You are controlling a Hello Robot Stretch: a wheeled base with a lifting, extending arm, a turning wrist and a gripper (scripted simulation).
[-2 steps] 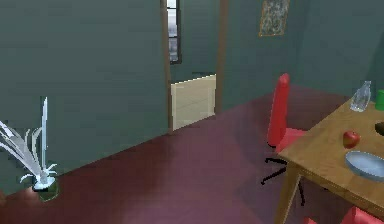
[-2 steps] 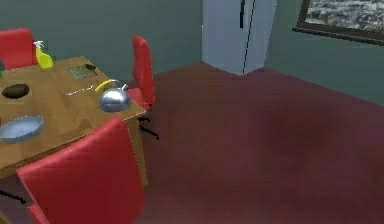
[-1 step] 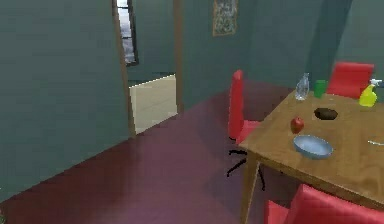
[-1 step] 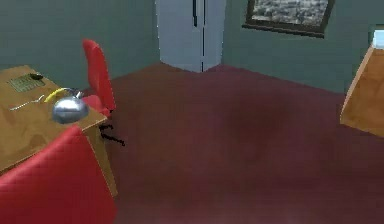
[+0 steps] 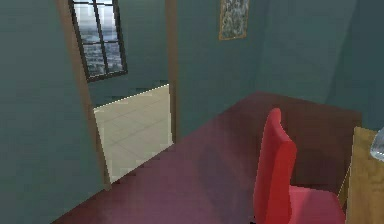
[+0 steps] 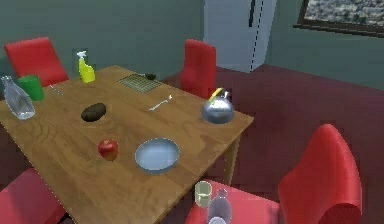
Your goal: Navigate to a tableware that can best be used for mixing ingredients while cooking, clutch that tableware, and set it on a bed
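Round, shallow grey bowl [image 6: 157,154] sat on the grainy wooden desk [image 6: 190,132] near its edge, 1 glossy red apple [image 6: 107,149] just beside it, a domed metal kettle [image 6: 218,107] nearby; hand's state, couldn't tell

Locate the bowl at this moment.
In the arm side view's lower middle, the bowl sits on the table, just right of the apple, with the kettle farther up to its right.
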